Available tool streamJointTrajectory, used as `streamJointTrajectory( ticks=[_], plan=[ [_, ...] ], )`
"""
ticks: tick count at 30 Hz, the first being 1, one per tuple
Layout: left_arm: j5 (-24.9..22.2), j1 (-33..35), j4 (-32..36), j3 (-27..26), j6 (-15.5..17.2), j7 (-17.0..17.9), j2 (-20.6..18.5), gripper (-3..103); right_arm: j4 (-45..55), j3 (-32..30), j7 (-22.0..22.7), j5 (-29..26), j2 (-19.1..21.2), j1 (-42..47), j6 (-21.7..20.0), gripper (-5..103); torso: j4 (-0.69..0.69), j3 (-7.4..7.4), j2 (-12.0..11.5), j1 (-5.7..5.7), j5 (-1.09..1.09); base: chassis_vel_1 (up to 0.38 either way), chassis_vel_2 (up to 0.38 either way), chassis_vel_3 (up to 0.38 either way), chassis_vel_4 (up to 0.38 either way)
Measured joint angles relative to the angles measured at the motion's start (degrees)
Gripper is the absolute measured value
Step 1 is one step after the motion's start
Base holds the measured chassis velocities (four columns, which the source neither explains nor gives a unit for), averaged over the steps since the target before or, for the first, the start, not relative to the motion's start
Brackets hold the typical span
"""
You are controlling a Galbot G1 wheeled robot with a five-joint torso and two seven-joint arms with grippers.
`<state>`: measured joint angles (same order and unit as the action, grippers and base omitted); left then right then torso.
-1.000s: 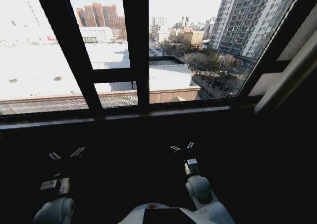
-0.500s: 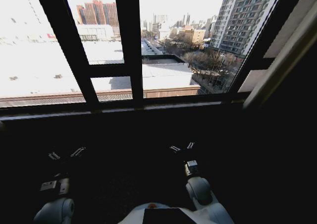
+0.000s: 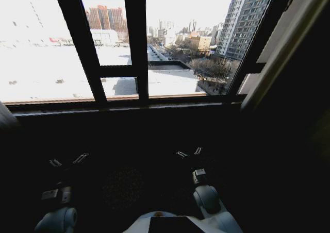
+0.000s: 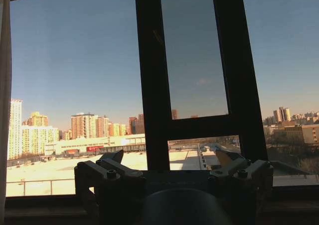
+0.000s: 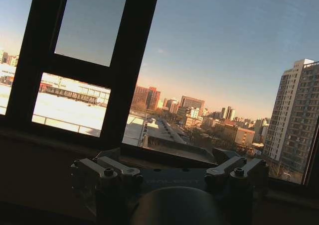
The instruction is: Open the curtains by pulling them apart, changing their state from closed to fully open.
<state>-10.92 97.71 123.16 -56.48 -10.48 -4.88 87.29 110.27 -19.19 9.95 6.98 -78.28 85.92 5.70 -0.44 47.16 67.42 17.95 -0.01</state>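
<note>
The curtains are drawn off the glass. One pale sheer edge (image 4: 4,85) hangs at the window's side in the left wrist view, and a pale fold (image 3: 6,117) sits at the left end of the sill in the head view. A pale strip (image 3: 292,41) slants along the window's right side; I cannot tell if it is curtain. My left gripper (image 3: 67,161) (image 4: 169,160) hangs low before the dark wall under the window, open and empty. At the same height, my right gripper (image 3: 188,152) (image 5: 169,158) is also open and empty. Neither touches fabric.
Dark window frame bars (image 3: 135,42) split the glass, with a city view beyond. The sill (image 3: 129,103) runs across above a dark wall. Dark floor lies between the two arms.
The whole head picture has shifted, so the camera moved: the sill sits higher and the right frame bar farther left. The pale fold at the left has come into view. Both grippers hold their pose.
</note>
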Motion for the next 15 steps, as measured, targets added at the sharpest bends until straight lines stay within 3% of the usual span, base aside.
streamJointTrajectory(
  ticks=[8,10,13,15],
  plan=[
    [-0.3,0.0,-0.1,-0.1,-0.3,0.1,-0.3,100,0.4,0.0,-0.2,0.6,0.3,0.1,-0.6,100,-0.01,0.05,-0.1,0.11,0.03,-0.037,0.013,0.049,-0.011],
    [-0.3,0.0,-0.2,0.0,-0.3,0.1,-0.7,100,1.0,0.2,-0.2,0.6,0.5,0.1,-2.4,100,0.0,0.05,-0.1,0.1,0.03,0.0,0.0,0.0,0.0],
    [-1.1,-0.1,-0.3,0.4,1.2,0.0,-2.2,100,3.8,0.5,0.3,-2.1,0.4,-0.9,-9.7,100,0.0,0.02,0.0,0.03,0.01,0.0,0.0,0.0,0.0],
    [-1.6,-0.4,-0.3,0.5,2.2,-0.5,-2.8,100,4.9,0.3,1.5,-3.8,0.2,-1.8,-12.2,100,0.0,0.01,0.0,0.01,0.01,0.0,0.0,0.0,0.0]
  ],
)
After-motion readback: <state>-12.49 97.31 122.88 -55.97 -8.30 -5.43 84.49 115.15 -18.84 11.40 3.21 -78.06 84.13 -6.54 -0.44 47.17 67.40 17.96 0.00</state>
